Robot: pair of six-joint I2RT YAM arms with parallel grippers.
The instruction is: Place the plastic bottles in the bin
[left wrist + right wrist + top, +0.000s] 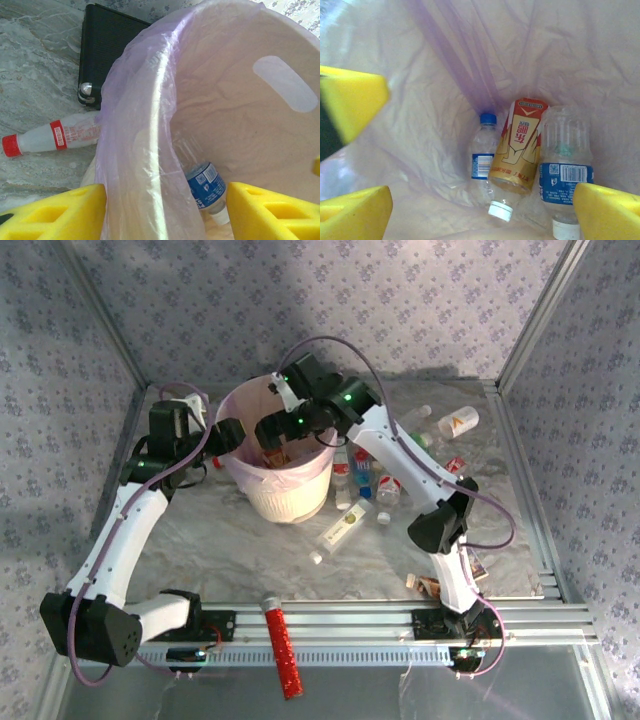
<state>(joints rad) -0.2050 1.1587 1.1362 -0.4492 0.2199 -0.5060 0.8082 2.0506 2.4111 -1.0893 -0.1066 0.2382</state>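
Bin [290, 498] is clamped at its rim by the left gripper [228, 435]. The right gripper [272, 435] hangs over its mouth, jaws released, with three bottles [520, 150] directly below. Loose plastic bottles [345, 528] lie lower, to its right, nearer that arm.

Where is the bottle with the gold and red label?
In the right wrist view, the gold-labelled bottle lies inside the bin, between a blue-capped bottle and a wider clear bottle.
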